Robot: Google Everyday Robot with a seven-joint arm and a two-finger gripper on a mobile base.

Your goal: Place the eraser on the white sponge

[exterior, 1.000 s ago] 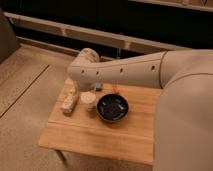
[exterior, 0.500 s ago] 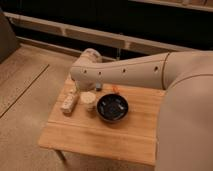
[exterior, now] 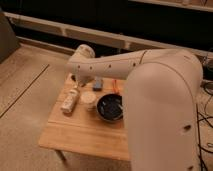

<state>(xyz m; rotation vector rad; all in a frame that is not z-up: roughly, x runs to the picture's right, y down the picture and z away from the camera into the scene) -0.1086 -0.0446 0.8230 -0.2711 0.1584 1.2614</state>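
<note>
Eraser (exterior: 97,84), blue-grey block, near tool (exterior: 76,78)

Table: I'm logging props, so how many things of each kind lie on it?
Dark bowl: 1
White cup: 1
White sponge: 1
Blue-grey eraser: 1
Small orange item, kind unclear: 1
Total: 5
The tool hovers over the table's back left corner.

Arm (exterior: 115,62) stretched left; gripper (exterior: 75,78) low beneath wrist, jaws apart.
</note>
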